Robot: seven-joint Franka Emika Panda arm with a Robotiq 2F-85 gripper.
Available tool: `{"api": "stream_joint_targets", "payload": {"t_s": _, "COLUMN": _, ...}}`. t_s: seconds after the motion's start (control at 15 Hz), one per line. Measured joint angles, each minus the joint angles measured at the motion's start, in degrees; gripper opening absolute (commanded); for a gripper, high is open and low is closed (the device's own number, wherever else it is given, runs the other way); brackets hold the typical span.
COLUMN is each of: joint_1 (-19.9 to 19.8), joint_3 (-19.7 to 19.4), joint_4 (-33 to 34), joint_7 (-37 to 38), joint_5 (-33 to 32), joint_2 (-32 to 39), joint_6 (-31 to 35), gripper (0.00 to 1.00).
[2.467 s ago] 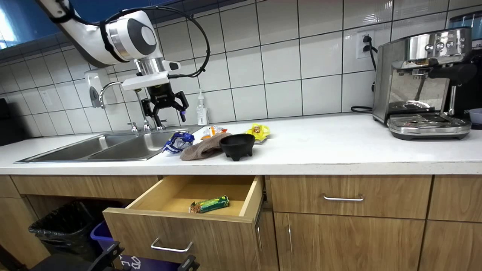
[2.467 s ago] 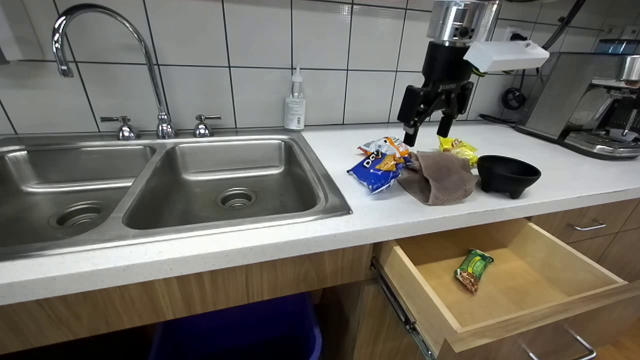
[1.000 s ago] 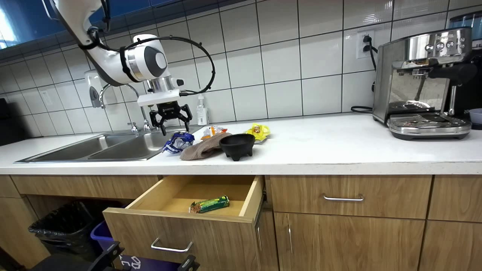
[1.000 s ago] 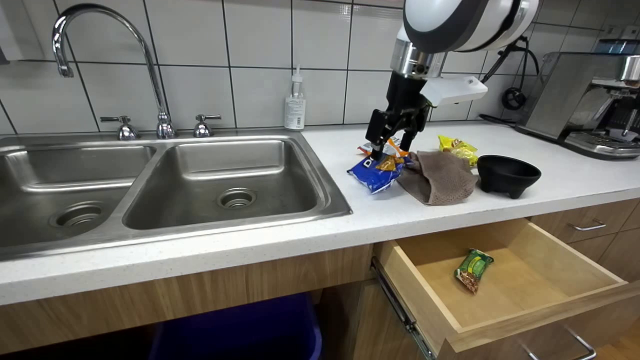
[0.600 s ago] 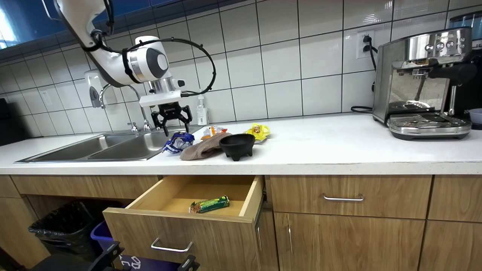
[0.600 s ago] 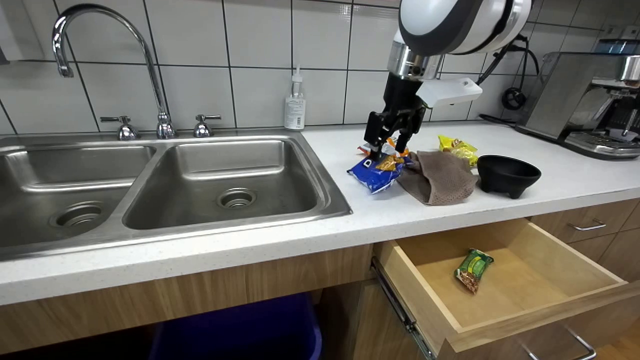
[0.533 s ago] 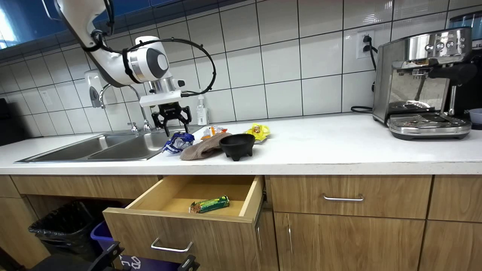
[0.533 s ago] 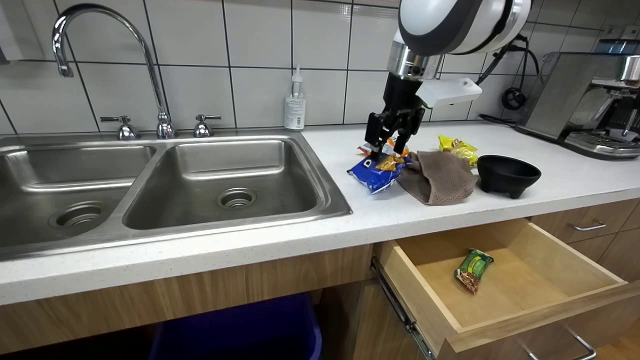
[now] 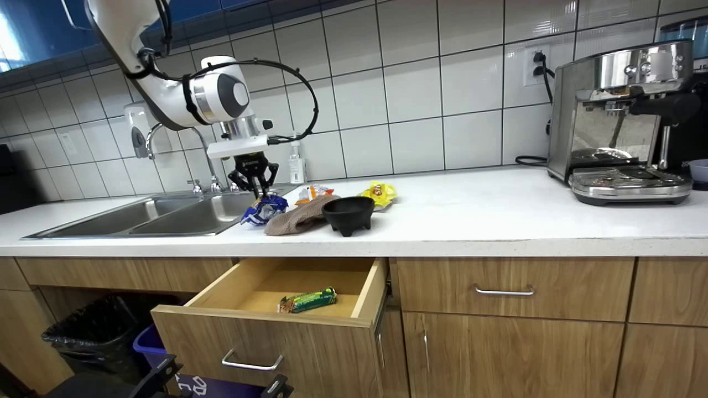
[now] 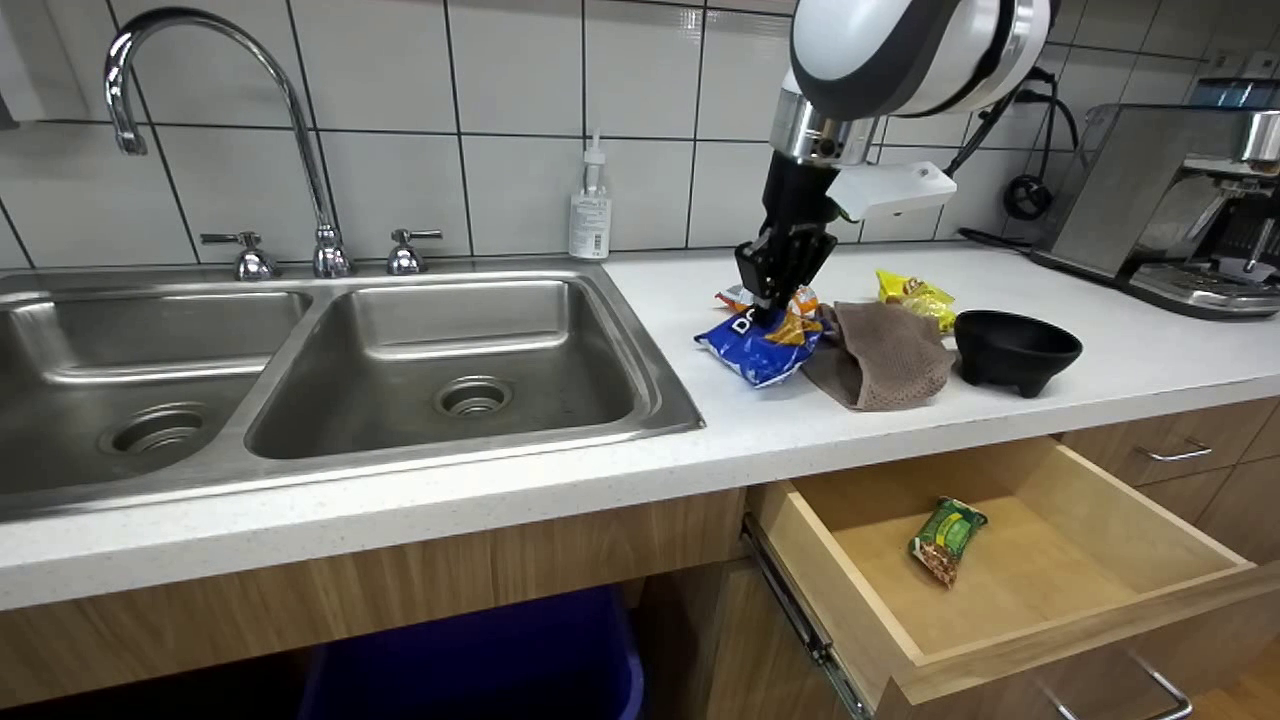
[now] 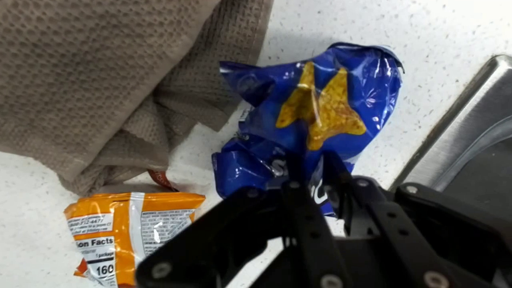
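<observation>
Beneath the jaws stretches the white counter [image 9: 470,215]. Just to one side of them, set into it, is the double steel sink [image 10: 278,370]. Lower than the jaws, the wooden drawer [image 10: 1060,540] stands pulled out from under the counter's front edge. Well apart from them, on the side away from the sink, stands the coffee machine [image 9: 597,132]. Over the counter, the black gripper [image 11: 313,164] points down. Near the jaws, on the side away from the sink, lies the brown towel [image 10: 890,350]; past it, farther from them, stands the black bowl [image 9: 348,215]. Directly under the jaws is the blue chip bag [image 11: 344,100], resting on the counter: they stand almost together on it, with a fold of its wrinkled film pinched between the fingertips [image 11: 335,166]. Off to one side of the jaws, by the towel, lies the orange bag [image 11: 128,236], label side up. Past the towel, apart from the jaws, is the yellow bag [image 10: 915,298]. Down in the drawer below them lies the green packet [image 10: 948,540].
</observation>
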Motion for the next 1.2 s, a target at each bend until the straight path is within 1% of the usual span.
{"api": "stream_joint_targets", "payload": {"t_s": 0.87, "joint_1": -0.1, "joint_3": 0.02, "joint_4": 0.64, "joint_7": -1.44, "joint_5": 0.39, "joint_2": -0.85, "joint_6": -0.01, "gripper": 0.0}}
{"api": "stream_joint_targets", "payload": {"t_s": 1.2, "joint_1": -0.3, "joint_3": 0.62, "joint_4": 0.04, "joint_7": -4.11, "joint_5": 2.57, "joint_2": -2.83, "joint_6": -0.2, "gripper": 0.0}}
